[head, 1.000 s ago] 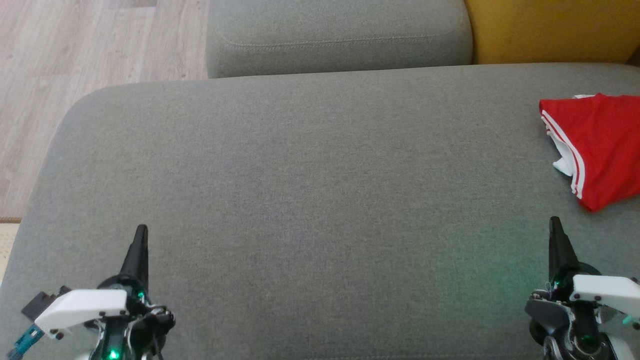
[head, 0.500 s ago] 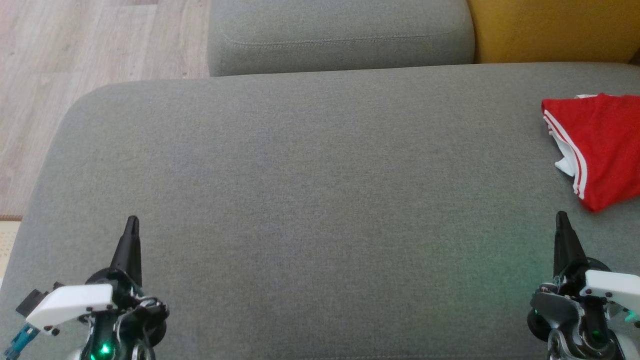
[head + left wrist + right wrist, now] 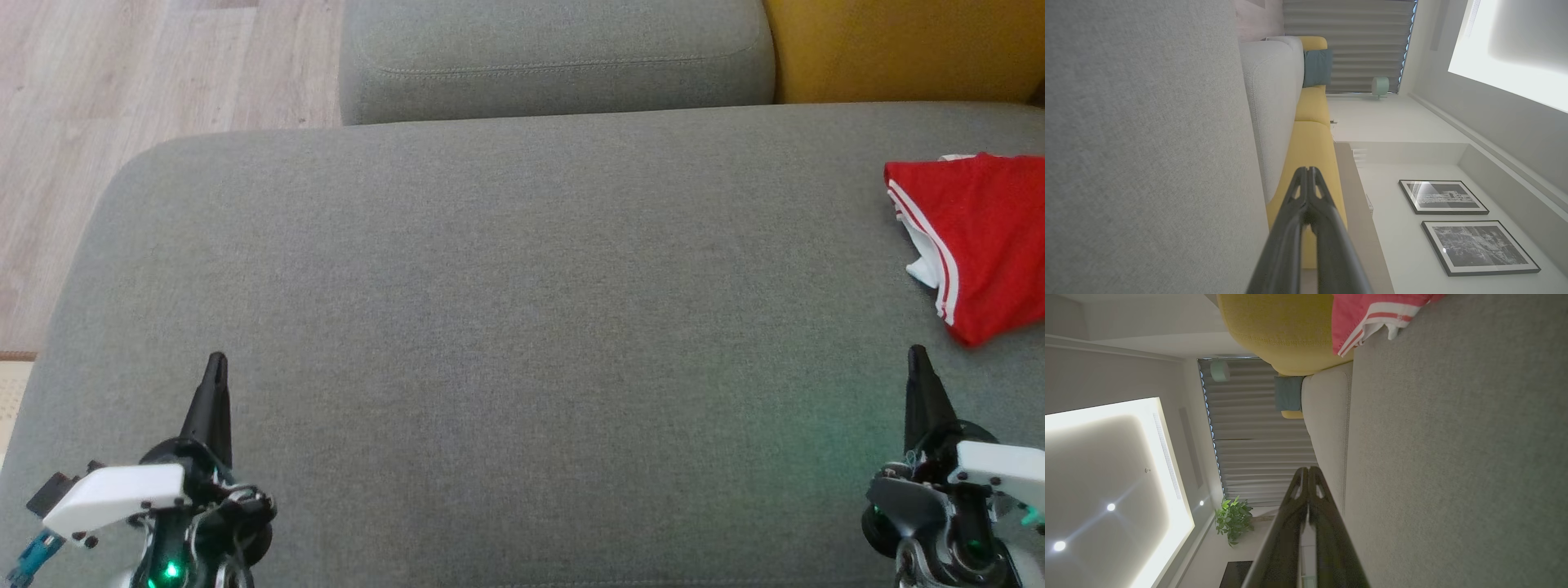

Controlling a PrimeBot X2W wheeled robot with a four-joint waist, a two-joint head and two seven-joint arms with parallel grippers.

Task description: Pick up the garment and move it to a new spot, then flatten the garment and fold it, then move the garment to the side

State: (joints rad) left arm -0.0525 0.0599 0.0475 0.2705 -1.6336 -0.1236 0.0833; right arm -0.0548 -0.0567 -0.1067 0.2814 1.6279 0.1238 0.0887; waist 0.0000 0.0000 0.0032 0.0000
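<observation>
Nearest the camera, the left gripper [image 3: 215,363] and the right gripper [image 3: 918,355] sit low and well apart over the front of the grey seat cushion [image 3: 506,286]. Each has its two dark fingers pressed together into a single point with nothing between them. Both wrist views show the same thing: the tips meet and carry no cloth. This looks like a parked pose, with the arms drawn back and spread wide, probably to keep the middle of the seat free as a working surface. Between the two grippers and ahead of them the cushion lies bare. The garment [image 3: 976,237], red with white side stripes and a white lining showing at its edge, lies just ahead of the right gripper's tip and slightly to its outer side, apart from it and far across from the left gripper. It lies as a compact, fairly flat shape that the edge of the head view partly cuts off. From that it reads as folded and set aside, though its hidden part leaves this unsure. Beyond the grippers stand a grey back cushion [image 3: 555,57] and a yellow cushion [image 3: 898,45], the latter behind the garment. The wooden floor [image 3: 122,90] lies past the left gripper's outer side.
</observation>
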